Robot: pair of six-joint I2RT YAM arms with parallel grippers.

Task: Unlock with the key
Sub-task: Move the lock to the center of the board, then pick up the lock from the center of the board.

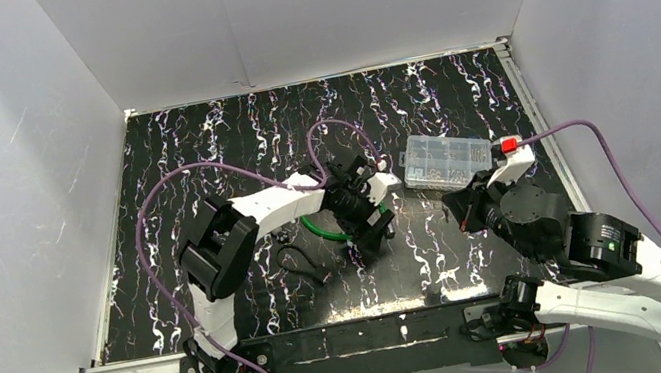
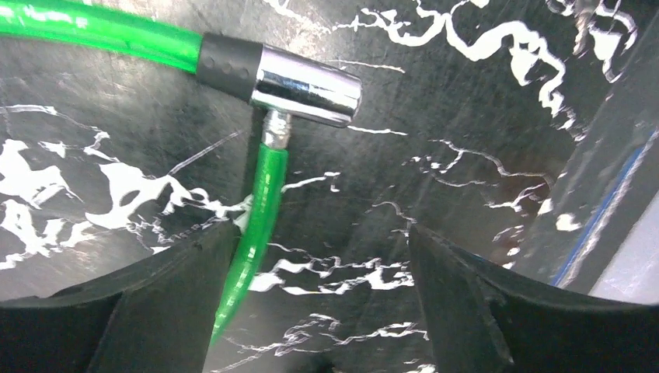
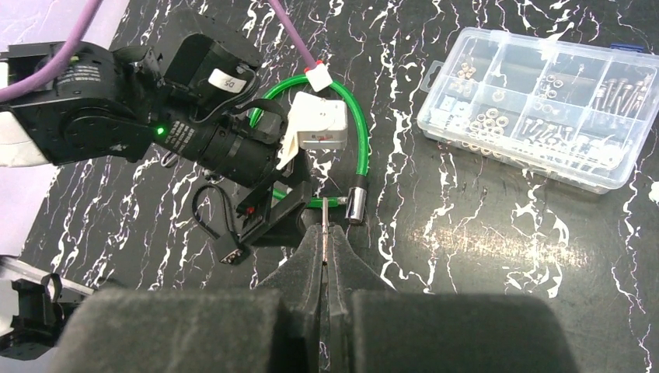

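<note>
Cable lock point(image 3: 356, 206), green with a chrome head, is lying on the black marbled counter point(image 3: 482, 233) near the middle of the top view. The right claw point(image 3: 326, 237) is pinching a thin key point(image 3: 324, 217), whose tip is pointing just beside the chrome head. The left claw point(image 2: 320, 233) is gaping wide over the green cable, which is running along one finger's inner edge. A clear parts box point(image 3: 536, 109) is sitting in the upper right of the right wrist view.

bright light, glare on chrome lock point(image 2: 307, 84)

The left end effector point(image 2: 319, 264) crowds the lock barrel point(image 3: 357, 207); open table point(image 3: 466, 233) lies toward the parts box point(image 3: 536, 109).
</note>
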